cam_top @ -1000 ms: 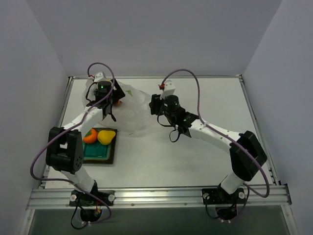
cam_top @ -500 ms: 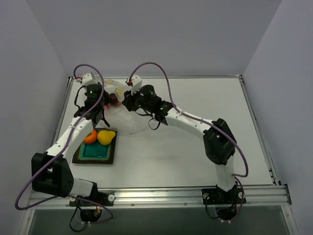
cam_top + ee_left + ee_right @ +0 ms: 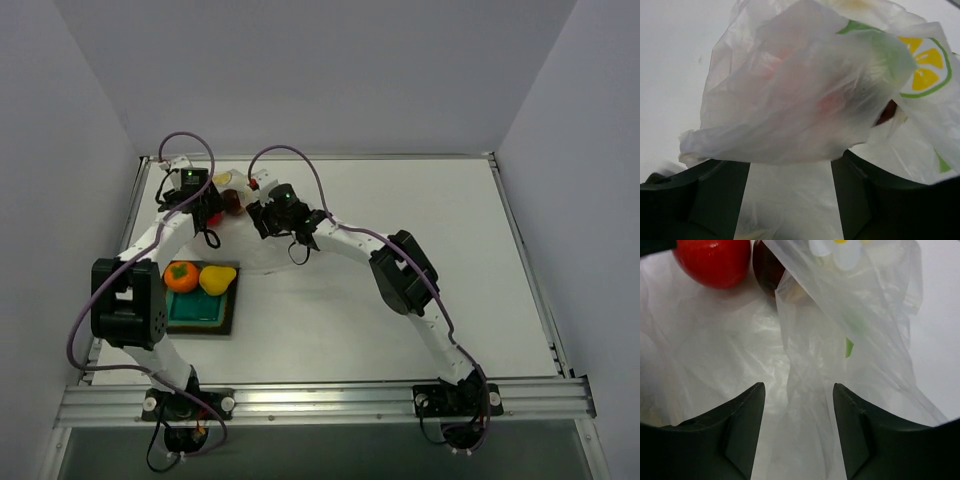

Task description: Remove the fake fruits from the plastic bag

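Table (image 3: pixel 420 300) holds the bag (image 3: pixel 262 245) bunched far left, the tray (image 3: pixel 200 314) near left already carrying orange (image 3: pixel 181 277) and yellow pear (image 3: pixel 216 279), red fruit (image 3: pixel 712 260) and dark red one (image 3: pixel 767 267) at the bag's mouth, so roughly half done; left claw (image 3: pixel 790 167) and right claw (image 3: pixel 796 390) both gape over loose film, gripping nothing.

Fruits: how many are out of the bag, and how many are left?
Done: the orange fruit and yellow pear sit on the green tray. In hand: nothing; the left gripper and right gripper are open at the bag. To do: the red fruit and dark red fruit lie on its film.
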